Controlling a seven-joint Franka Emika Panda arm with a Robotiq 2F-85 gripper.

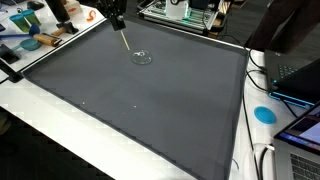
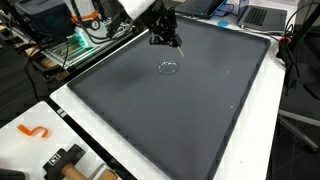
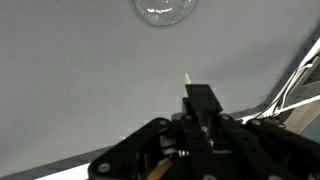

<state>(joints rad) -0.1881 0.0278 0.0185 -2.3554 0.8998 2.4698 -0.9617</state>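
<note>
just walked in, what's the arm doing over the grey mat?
The Panda's gripper hangs over the far part of the dark grey mat, shut on a thin pale stick that points down at a slant. A small clear glass dish sits on the mat close to the stick's lower end. In the wrist view the stick's tip is short of the dish and not touching it. Whether the tip touches the mat cannot be told.

One dark mat (image 1: 140, 110), one clear glass dish (image 1: 143, 57), one thin stick (image 1: 124, 40), one blue disc (image 1: 264, 114), one orange hook (image 2: 33, 131), two white tables (image 1: 40, 115)
</note>
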